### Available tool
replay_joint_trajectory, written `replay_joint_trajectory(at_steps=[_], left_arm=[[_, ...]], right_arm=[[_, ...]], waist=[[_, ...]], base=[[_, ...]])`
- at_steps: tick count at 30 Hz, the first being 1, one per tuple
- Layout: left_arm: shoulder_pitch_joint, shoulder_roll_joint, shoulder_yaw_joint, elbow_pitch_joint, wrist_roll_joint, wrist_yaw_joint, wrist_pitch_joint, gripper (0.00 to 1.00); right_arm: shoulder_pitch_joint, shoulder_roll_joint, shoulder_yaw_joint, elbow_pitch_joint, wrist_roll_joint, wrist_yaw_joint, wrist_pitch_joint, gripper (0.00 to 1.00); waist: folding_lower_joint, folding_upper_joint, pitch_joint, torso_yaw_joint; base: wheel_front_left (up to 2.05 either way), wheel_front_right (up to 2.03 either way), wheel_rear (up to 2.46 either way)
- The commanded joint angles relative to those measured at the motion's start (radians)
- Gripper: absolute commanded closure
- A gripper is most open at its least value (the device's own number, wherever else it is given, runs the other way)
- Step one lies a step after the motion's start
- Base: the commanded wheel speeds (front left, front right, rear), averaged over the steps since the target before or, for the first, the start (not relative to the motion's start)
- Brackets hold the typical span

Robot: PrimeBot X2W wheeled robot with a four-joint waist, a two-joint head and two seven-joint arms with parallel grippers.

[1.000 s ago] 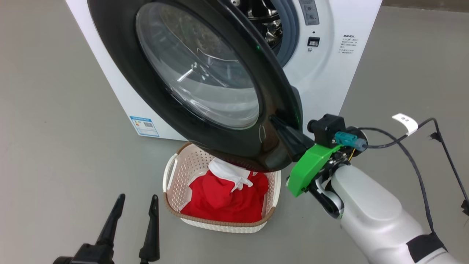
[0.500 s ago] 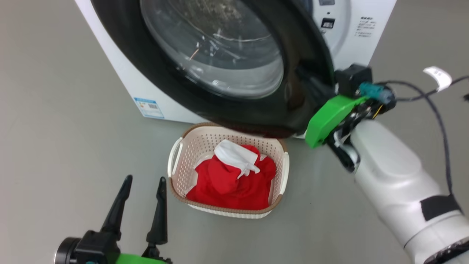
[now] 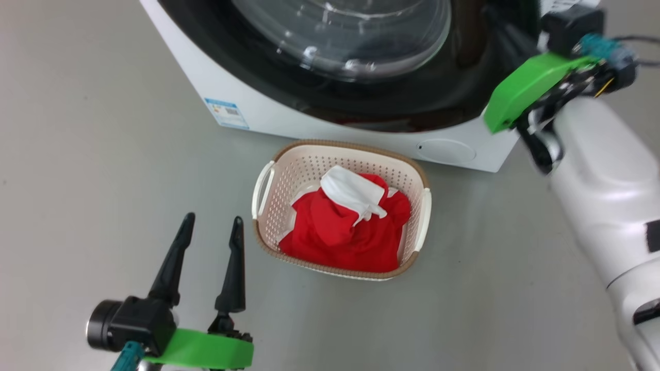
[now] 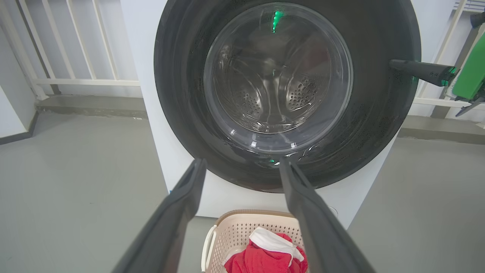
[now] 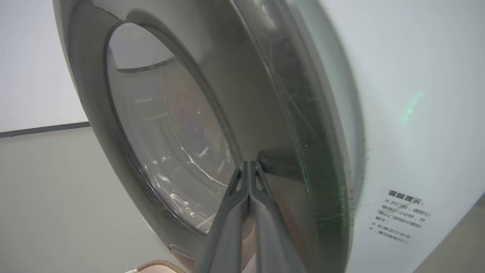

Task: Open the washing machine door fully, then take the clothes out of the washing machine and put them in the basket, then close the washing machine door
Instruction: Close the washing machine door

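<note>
Fingers together, my right hand [image 5: 249,163] is set against the washing machine door [image 5: 288,113]: rigid, glossy, probably slick, best pushed at the rim.

The washing machine [image 4: 138,57] is showing plain white, its label [image 3: 227,113] blue. The washing machine door [image 4: 278,83] is presenting a glossy black rim around clear glass; a perforated steel drum [image 4: 299,94] is showing through. The basket [image 3: 304,170], centre frame, is displaying cream-white plastic dotted with holes under a brown woven-look rim. The clothes [image 3: 335,237] are showing bright red, one white piece [image 3: 350,193] on top. The left gripper [image 3: 213,219] is showing black fingers [image 3: 172,263] over a green bracket [image 3: 206,350]. The floor [image 3: 103,180] is reading plain grey.
</note>
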Motion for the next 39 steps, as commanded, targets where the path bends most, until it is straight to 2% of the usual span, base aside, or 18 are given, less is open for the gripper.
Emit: replay_joint_trajectory(at_steps=[1, 9, 20, 27, 36, 37, 39], left_arm=[[-0.033, 0.009, 0.031, -0.018, 0.001, -0.011, -0.009, 0.00], [-0.079, -0.022, 0.027, 0.002, 0.010, -0.034, -0.013, 0.00], [-0.082, -0.041, 0.050, 0.010, 0.034, -0.058, -0.013, 0.00], [-0.061, -0.040, 0.059, 0.039, 0.039, -0.070, -0.013, 0.00], [-0.034, -0.022, 0.057, 0.071, 0.035, -0.073, -0.005, 0.00], [-0.030, -0.019, 0.057, 0.073, 0.034, -0.072, -0.001, 0.00], [-0.022, -0.014, 0.059, 0.075, 0.031, -0.071, 0.006, 0.00]], right_arm=[[-0.035, -0.001, -0.007, -0.015, -0.013, -0.001, -0.013, 1.00], [-0.095, -0.045, -0.083, -0.001, -0.047, -0.001, -0.013, 1.00], [-0.088, -0.027, -0.117, -0.003, -0.088, -0.001, -0.014, 1.00], [-0.004, 0.022, -0.083, -0.057, -0.079, -0.001, -0.014, 1.00], [0.192, 0.045, -0.078, -0.226, -0.058, -0.001, -0.014, 1.00], [0.218, 0.046, -0.082, -0.246, -0.062, -0.001, -0.014, 0.90], [0.268, 0.050, -0.092, -0.285, -0.064, -0.001, -0.014, 0.57]], waist=[[0.0000, 0.0000, 0.024, 0.020], [0.0000, 0.0000, 0.057, 0.053], [0.0000, 0.0000, 0.053, 0.051], [0.0000, 0.0000, 0.010, 0.016], [0.0000, 0.0000, -0.066, -0.043], [0.0000, 0.0000, -0.074, -0.051], [0.0000, 0.0000, -0.090, -0.066]], base=[[0.00, 0.00, 0.00], [0.00, 0.00, 0.00], [0.00, 0.00, 0.00], [0.00, 0.00, 0.00], [0.00, 0.00, 0.00], [0.00, 0.00, 0.00], [0.00, 0.00, 0.00]])
